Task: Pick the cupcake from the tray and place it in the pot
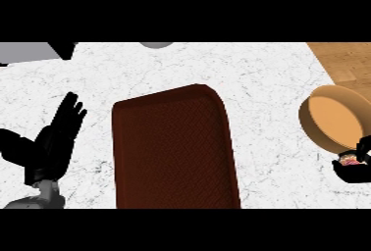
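Cupcake (350,161) sits clutched in the right hand's (355,169) curled fingers beside the tan pot (334,117); the left hand (54,139) rests open, fingers straight, left of the brown tray (174,152).

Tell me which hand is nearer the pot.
Right. The right hand, curled round the cupcake, sits at the pot's lower rim. The left hand rests open at the far side of the tray.
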Robot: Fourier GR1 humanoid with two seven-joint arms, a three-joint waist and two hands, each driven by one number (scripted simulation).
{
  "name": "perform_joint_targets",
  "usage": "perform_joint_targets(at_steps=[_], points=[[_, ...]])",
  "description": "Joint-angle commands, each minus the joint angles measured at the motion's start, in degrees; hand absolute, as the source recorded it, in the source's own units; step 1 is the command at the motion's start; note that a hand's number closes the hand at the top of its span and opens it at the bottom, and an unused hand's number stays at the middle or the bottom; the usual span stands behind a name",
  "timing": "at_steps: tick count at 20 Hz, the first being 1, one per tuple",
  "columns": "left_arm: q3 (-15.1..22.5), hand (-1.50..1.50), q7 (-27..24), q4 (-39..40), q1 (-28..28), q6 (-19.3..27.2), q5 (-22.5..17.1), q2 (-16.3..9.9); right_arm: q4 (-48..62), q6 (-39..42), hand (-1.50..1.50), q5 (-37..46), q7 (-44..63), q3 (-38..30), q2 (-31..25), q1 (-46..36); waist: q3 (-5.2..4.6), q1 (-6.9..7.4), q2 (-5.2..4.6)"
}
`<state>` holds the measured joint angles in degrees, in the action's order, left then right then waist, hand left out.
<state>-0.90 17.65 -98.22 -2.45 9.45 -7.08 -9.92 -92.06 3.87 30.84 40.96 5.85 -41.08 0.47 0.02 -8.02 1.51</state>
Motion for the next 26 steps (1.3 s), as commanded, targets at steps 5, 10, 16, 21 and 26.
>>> perform_joint_targets(at_steps=[5,10,16,21,26], points=[[-0.08,0.00,0.59,-1.99,1.89,-2.17,-1.24,-1.09,-10.96,-5.05,1.50,-8.66,-11.90,-24.43,-11.60,18.69,-0.08,1.68,-0.12],[0.54,0.00,1.53,-1.16,-1.41,-1.08,-0.32,-0.38,-19.53,0.16,1.50,-17.63,-14.57,-40.30,-14.77,21.05,-0.18,1.93,-0.26],[0.19,0.00,2.50,-1.70,-1.72,-2.19,-1.22,-0.89,-27.34,6.94,1.50,-26.23,-20.91,-57.19,-13.68,23.54,-0.13,3.43,-0.41],[4.82,0.00,5.50,-2.88,-4.75,-0.06,1.96,2.00,-28.49,14.45,1.50,-35.70,-11.40,-66.22,-17.60,17.31,-0.10,6.49,-1.15],[5.02,0.00,-1.02,2.67,-3.56,-2.35,2.04,3.68,-25.26,17.91,1.50,-37.63,-2.79,-64.55,-21.51,11.53,-0.09,7.80,-1.51]])
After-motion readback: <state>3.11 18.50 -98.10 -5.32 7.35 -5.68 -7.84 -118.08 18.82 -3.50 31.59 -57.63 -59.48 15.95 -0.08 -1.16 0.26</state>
